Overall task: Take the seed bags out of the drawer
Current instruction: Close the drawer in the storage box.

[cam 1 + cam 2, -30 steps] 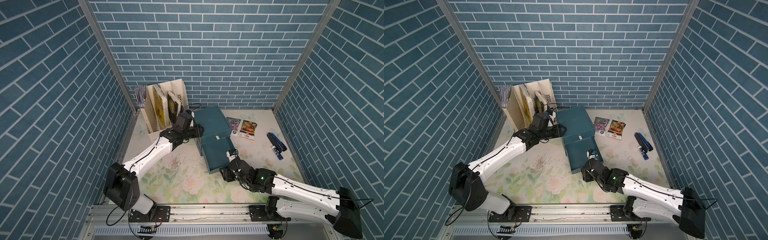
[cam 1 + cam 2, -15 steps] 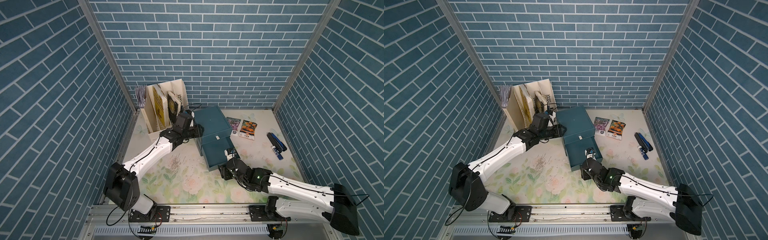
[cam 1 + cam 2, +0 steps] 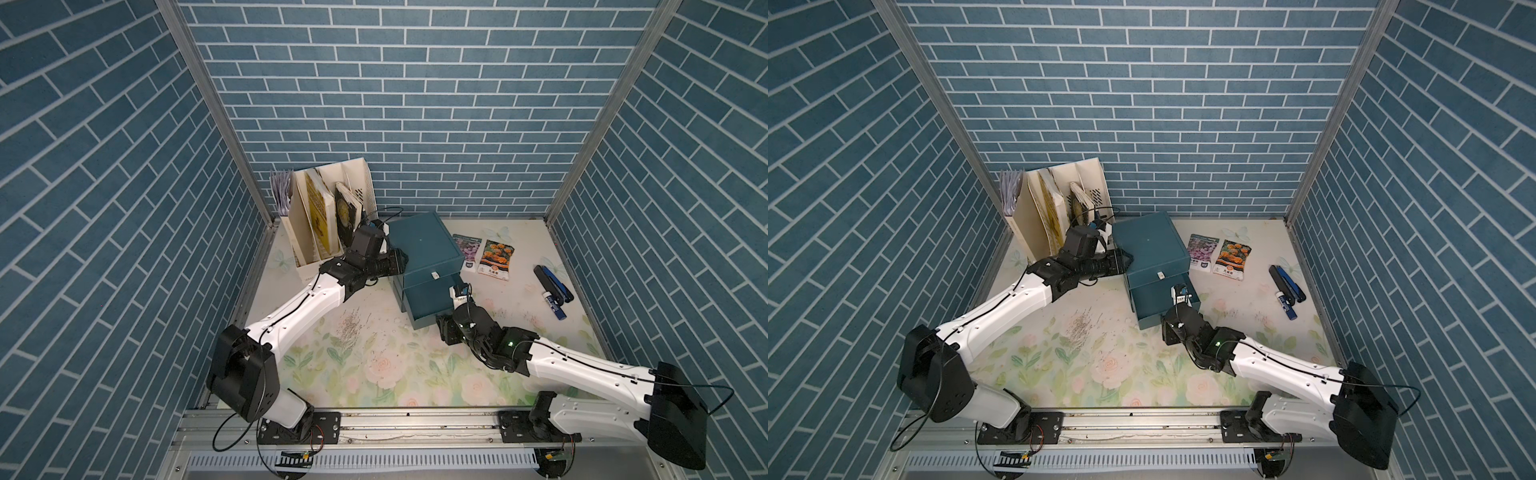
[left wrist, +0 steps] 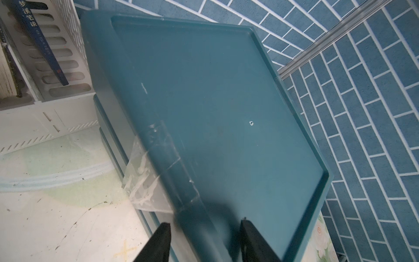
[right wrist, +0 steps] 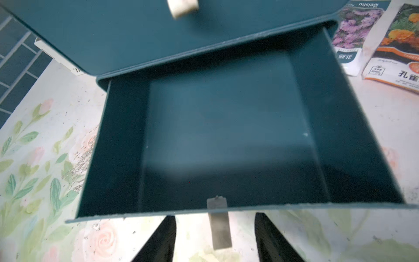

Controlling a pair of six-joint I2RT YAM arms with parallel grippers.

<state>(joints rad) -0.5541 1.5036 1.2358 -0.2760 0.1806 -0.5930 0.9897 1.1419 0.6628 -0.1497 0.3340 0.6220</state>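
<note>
Tool on right, now nearer drawer front

We found the drawer pulled out before its cabinet; two seed bags lay right of it, apparently touching.

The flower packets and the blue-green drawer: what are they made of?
The purple packet and orange packet look like glossy plastic film or coated paper: shiny, printed, wrinkled. The drawer looks like matte plastic, maybe stiff card: thin, straight, dull walls.
</note>
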